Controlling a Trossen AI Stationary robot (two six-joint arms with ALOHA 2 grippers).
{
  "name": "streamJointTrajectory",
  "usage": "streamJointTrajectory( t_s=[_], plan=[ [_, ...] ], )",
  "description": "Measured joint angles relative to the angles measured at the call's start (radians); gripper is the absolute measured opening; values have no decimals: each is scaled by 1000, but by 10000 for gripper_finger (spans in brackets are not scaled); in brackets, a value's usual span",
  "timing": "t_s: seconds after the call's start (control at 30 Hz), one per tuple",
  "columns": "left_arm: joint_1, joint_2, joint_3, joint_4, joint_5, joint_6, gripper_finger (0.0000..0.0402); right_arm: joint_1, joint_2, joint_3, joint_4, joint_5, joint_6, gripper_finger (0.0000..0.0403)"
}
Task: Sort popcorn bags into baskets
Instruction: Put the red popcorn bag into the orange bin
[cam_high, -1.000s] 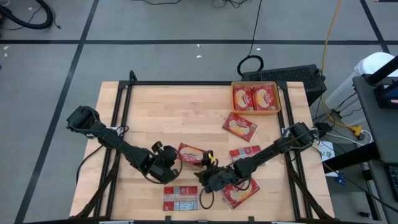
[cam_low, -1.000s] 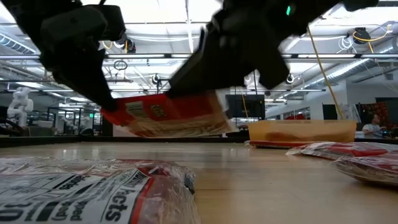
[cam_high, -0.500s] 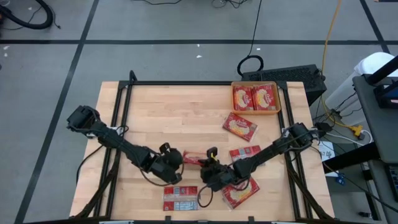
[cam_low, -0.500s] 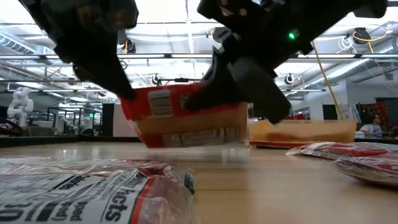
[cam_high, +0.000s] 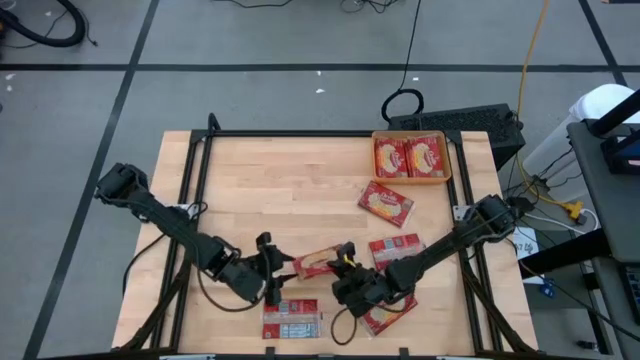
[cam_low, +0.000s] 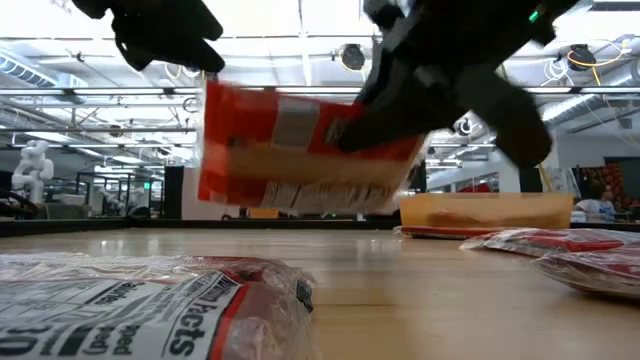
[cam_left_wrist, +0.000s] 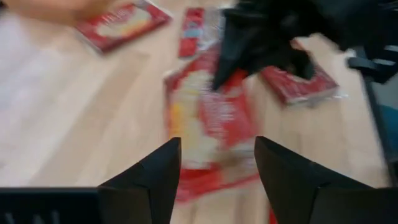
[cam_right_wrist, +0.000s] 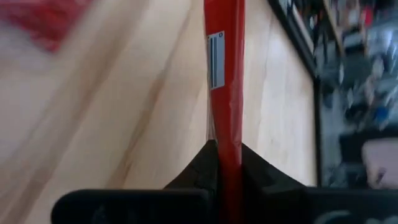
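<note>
One red popcorn bag (cam_high: 318, 262) hangs above the middle of the table's near half, held by my right gripper (cam_high: 346, 272), which is shut on it. In the low view this bag (cam_low: 300, 150) is well above the wood. My left gripper (cam_left_wrist: 217, 180) is open just to the bag's left and touches nothing. The orange basket (cam_high: 447, 160) stands at the far right with two bags lying flat in it. My right gripper pinches the bag between its two fingers at the end (cam_right_wrist: 225, 138) nearest the table's right side. It comes in from the right, slanting down. The bag stands on edge, seen edge-on between the fingers, and sticks out ahead of them, lifted clear of the table.
Loose bags lie flat on the wood: one near the basket (cam_high: 386, 203), one at mid right (cam_high: 394, 245), one under my right arm (cam_high: 388, 315), and one label side up at the near edge (cam_high: 292, 320). The table's far left is bare wood.
My left gripper has let go of the bag and moved up. My right gripper has taken hold of the bag's right end and rolled. The bag has turned from lying nearly flat to standing on edge, higher above the table.
</note>
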Motion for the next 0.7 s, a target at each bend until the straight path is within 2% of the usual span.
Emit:
streamJointTrajectory(
  t_s=[0.1, 0.33, 0.4, 0.57, 0.7],
  plan=[
    [-9, -1, 0, -2, -72, 6, 216, 39, -18, 0, 10, 2, -153, 12],
    [-2, 40, -18, 55, -79, -33, 233, 95, -20, 0, 12, 7, -562, 12],
    [-2, 56, -41, 126, -79, -35, 237, 112, -20, 0, 14, 24, -685, 12],
    [10, 72, -129, 378, -4, -34, 244, 171, -20, -1, 103, 173, -952, 12],
    [43, 76, -205, 606, 97, 19, 246, 203, -16, 0, 265, 183, -1196, 12]
  ],
)
